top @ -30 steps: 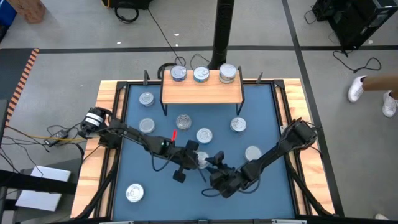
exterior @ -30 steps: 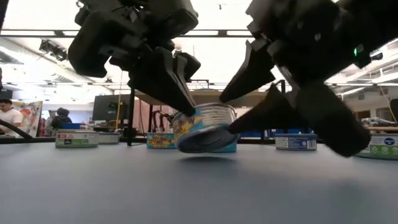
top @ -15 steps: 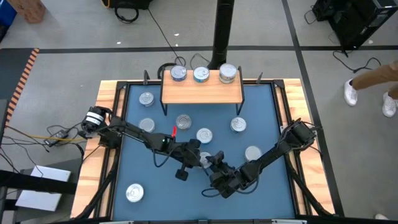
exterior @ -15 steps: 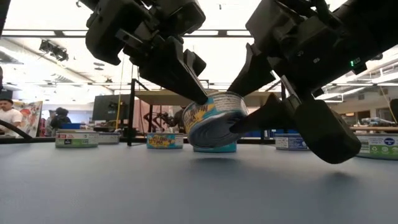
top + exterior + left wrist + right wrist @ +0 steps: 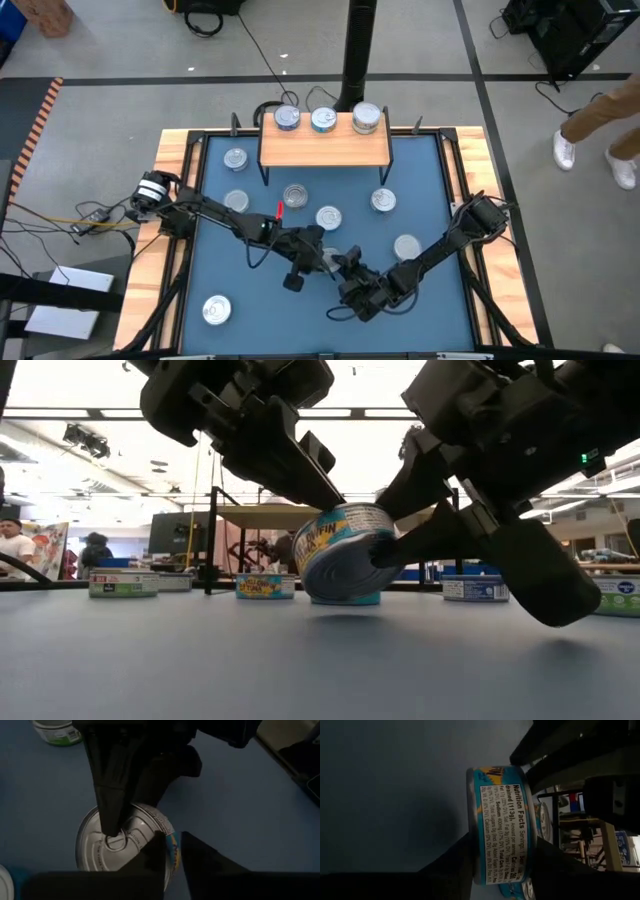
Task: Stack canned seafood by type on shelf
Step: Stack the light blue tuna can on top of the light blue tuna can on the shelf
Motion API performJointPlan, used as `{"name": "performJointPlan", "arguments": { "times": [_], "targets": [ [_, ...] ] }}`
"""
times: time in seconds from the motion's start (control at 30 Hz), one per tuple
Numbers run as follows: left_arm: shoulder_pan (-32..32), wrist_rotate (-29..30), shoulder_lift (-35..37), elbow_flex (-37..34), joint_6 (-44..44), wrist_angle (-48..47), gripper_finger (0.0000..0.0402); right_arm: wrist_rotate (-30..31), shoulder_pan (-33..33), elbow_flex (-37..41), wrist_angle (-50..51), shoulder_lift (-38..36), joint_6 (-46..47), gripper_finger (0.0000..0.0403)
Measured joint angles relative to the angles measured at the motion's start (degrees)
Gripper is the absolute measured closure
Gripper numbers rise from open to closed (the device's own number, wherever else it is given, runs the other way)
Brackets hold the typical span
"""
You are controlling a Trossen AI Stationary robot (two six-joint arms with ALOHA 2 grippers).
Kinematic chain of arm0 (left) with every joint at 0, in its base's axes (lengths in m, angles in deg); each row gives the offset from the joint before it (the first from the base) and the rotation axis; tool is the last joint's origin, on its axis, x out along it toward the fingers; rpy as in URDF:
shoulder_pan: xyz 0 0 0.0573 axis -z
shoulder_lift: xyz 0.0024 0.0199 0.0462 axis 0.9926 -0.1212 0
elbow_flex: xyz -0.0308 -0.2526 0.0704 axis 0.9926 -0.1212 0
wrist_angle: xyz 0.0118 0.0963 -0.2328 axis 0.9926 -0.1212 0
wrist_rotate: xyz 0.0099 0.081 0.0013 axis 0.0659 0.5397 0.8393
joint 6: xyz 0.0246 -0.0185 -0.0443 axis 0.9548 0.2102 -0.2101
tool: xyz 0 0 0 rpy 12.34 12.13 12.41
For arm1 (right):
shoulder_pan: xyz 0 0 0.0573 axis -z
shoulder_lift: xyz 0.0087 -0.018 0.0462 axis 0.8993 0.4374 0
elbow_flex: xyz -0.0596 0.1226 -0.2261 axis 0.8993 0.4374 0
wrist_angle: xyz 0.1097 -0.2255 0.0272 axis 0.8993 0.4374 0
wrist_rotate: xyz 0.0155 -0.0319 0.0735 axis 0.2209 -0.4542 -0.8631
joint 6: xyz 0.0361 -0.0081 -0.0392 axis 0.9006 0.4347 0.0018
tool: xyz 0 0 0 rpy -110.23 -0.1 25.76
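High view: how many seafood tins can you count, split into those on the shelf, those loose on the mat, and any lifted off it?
Tins showing on the shelf: 3
Tins loose on the blue mat: 7
Raised tin, tilted: 1
Total: 11

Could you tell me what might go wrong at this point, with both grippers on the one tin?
1. The tin hangs tilted above the mat between the left gripper and the right gripper; if one lets go before the other grips firmly, it may drop or roll.
2. Another tin sits just behind and below it, so a fall could knock that one.
3. The two grippers are crowded together and might collide on parting.
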Motion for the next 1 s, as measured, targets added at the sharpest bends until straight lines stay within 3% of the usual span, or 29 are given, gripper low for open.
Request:
{"name": "performJointPlan", "arguments": {
  "times": [0.23,0.4,0.63,1.0],
  "targets": [
    [0.20,-0.10,0.75,-0.98,0.06,2.88,0.0245,1.20,-0.30,0.00,0.59,0.00,0.46,0.0258],
    [0.24,1.46,4.48,-5.63,-0.57,10.44,0.0208,1.99,-0.37,-0.28,1.29,-0.02,0.50,0.0258],
    [0.48,7.31,10.70,-14.32,-5.08,20.52,0.0202,5.73,-0.37,-1.41,1.75,-0.13,-2.73,0.0258],
    [1.01,15.54,23.04,-31.75,-13.27,41.04,0.0202,14.91,2.38,-5.22,1.29,-1.76,-16.84,0.0258]
  ]
}}
